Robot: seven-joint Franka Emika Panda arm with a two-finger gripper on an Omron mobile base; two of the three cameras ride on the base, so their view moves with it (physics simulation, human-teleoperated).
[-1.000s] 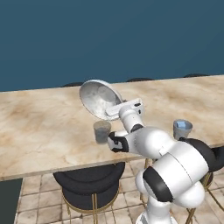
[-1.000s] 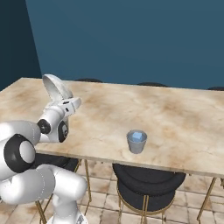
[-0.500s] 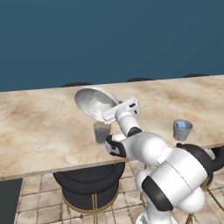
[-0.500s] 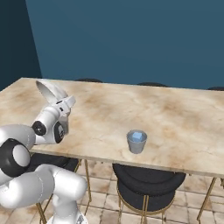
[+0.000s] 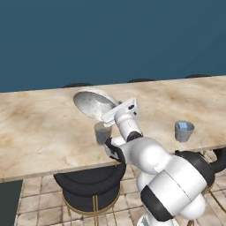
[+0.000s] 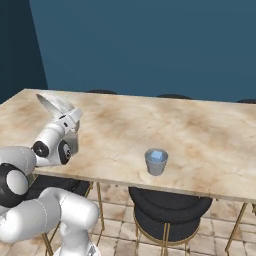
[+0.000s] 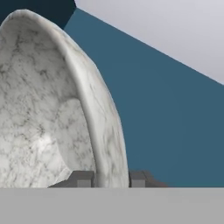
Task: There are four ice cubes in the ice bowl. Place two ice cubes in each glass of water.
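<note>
Bowl has tipped further since a second ago: the ice bowl (image 5: 94, 103) was held higher and less edge-on, now it's lower over the near glass, and the arm has swung down toward the counter edge.

Gripper (image 5: 110, 115) is clamped on the bowl's rim; in the hand view the fingertips (image 7: 82, 178) sit one on each side of the rim wall (image 7: 103, 131), so it's pinching the ice bowl.

Orientation: bowl is lifted off the marble counter (image 5: 39, 128), tilted steeply, opening facing toward the left base camera and down. In the right base view it reads as a thin tilted disc (image 6: 54, 104), nearly edge-on.

Left glass of water (image 5: 102, 132) stands upright just below the bowl's lower edge, near the counter's front edge; in the right base view it's mostly hidden behind the wrist (image 6: 70, 141).

Right glass (image 6: 156, 161) stands upright, well apart from the bowl, with light-blue ice cubes (image 6: 157, 155) visible inside; count unclear. Same glass in the left base view (image 5: 183, 131).

Hand view shows the bowl's interior: bare mottled stone, no cubes in the visible part.

Black stools (image 6: 170, 212) sit under the counter.
</note>
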